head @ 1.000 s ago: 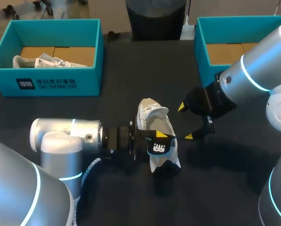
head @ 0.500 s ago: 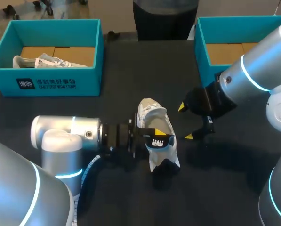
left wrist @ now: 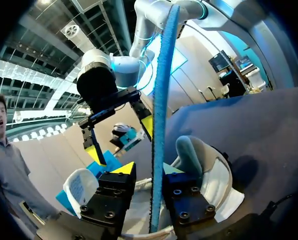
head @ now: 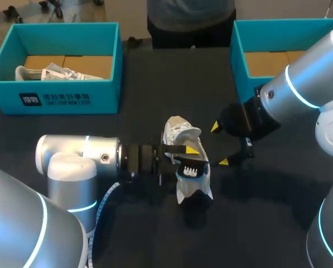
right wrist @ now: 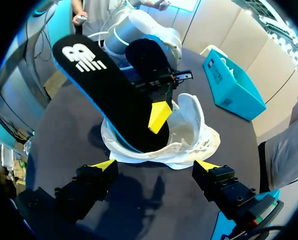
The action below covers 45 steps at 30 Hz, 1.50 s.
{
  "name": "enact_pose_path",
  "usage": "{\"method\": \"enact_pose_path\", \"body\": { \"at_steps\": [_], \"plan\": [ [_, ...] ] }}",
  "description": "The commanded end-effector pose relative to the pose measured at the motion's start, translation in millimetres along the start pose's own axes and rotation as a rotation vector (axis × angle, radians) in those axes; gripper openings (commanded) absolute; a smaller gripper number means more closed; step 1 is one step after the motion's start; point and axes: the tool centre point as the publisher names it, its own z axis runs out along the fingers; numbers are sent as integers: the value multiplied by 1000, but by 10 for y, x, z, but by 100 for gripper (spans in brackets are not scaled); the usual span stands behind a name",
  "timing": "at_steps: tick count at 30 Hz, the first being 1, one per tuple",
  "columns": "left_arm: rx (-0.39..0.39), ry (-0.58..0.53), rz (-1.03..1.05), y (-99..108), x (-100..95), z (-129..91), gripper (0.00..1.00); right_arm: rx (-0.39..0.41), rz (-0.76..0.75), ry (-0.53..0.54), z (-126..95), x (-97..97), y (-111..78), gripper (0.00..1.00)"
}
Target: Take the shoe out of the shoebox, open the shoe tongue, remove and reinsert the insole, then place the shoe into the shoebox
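A white shoe [head: 179, 135] lies on the dark table near the middle, toe toward the far side. A black insole [head: 192, 170] with a blue edge and white logo stands with its lower end in the shoe's opening. My left gripper [head: 187, 158] comes in from the left over the shoe's opening. In the left wrist view the insole [left wrist: 160, 100] stands edge-on between the fingers [left wrist: 123, 169], with a gap on one side, above the shoe [left wrist: 214, 176]. My right gripper [head: 220, 145] hangs open just right of the shoe. From its wrist, shoe [right wrist: 191, 131] and insole [right wrist: 109, 85] lie ahead of my right gripper [right wrist: 153, 165].
A teal shoebox [head: 54, 100] at the back left holds a second white shoe [head: 52, 72]. Another teal shoebox [head: 237, 61] stands at the back right, behind my right arm. Bare dark table lies between the boxes and in front of the shoe.
My left gripper's fingers have spread apart around the insole. The insole has sunk slightly and tipped toward the shoe. The right arm has not moved.
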Motion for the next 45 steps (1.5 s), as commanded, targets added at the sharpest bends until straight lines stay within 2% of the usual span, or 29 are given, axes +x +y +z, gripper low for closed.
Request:
{"method": "enact_pose_path", "body": {
  "at_steps": [1, 11, 14, 15, 17, 21, 29, 39, 42, 43, 44, 45],
  "plan": [
    [-11, 8, 0, -112, -9, -46, 38, 6, 1, -3, 12, 7, 13, 100],
    [-40, -7, -41, -300, 87, -191, 38, 6, 1, -3, 12, 7, 13, 100],
    [-57, 2, -77, -295, 145, -188, 25, 6, 1, -3, 12, 7, 13, 100],
    [-54, -1, -75, -293, 162, -183, 11, 6, 1, -3, 12, 7, 13, 100],
    [-58, -4, -90, -256, 190, -168, 0, 6, 1, -3, 12, 7, 13, 100],
    [-67, 12, -102, -185, 223, -145, 0, 6, 1, -3, 12, 7, 13, 100],
    [-69, 32, -83, -53, 157, -87, 0, 6, 1, -3, 12, 7, 13, 100],
    [-107, 28, -79, 274, 55, -84, 0, 6, 1, -3, 12, 7, 13, 100],
    [-115, 31, -88, 302, 72, -70, 0, 6, 1, -3, 12, 7, 13, 100],
    [-112, 31, -90, 274, 79, -64, 4, 6, 1, -3, 12, 7, 13, 100],
    [-103, 29, -86, 236, 83, -63, 19, 6, 1, -3, 12, 7, 13, 100],
    [-99, 29, -84, 205, 86, -63, 22, 6, 1, -3, 12, 7, 13, 100]
  ]
}}
